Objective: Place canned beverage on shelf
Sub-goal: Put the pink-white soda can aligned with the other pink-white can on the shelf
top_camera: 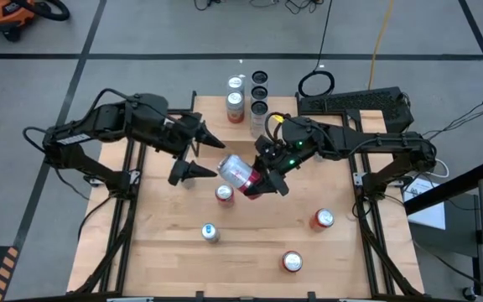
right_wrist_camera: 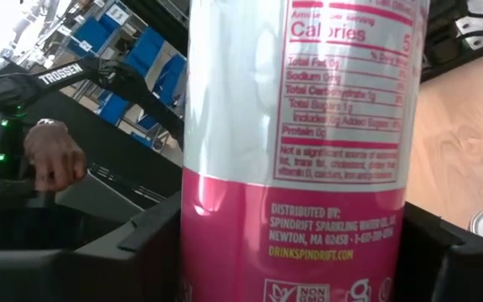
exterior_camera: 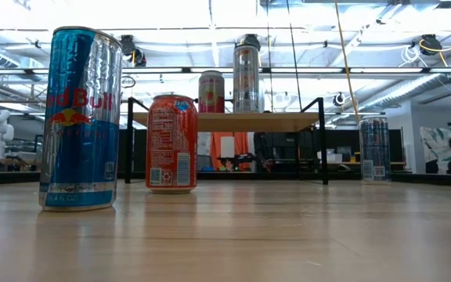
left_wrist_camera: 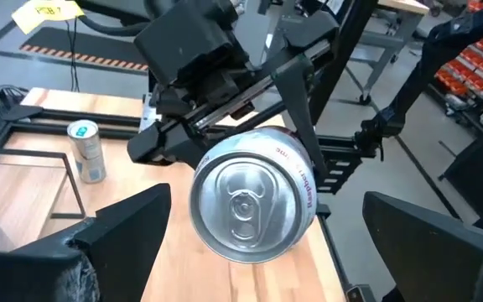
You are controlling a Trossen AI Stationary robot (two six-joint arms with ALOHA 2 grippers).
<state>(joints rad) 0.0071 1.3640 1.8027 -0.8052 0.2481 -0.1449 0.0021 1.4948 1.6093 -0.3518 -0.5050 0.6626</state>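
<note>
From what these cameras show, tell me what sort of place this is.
Probably a robotics lab or workshop. A light wooden worktable on a black metal frame stands on a grey floor marked with black tape lines, a black keyboard sits at the table's far edge, and blue storage bins line the background.

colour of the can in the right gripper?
White upper part, pink base on the can; right wrist view shows it best.

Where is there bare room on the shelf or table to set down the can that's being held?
The shelf is crowded near its middle, where cans stand; bare top shows on both sides of them. On the table, the near-left corner beside the blue can is bare. The right hand holds the pink can; the open left hand flanks it.
</note>
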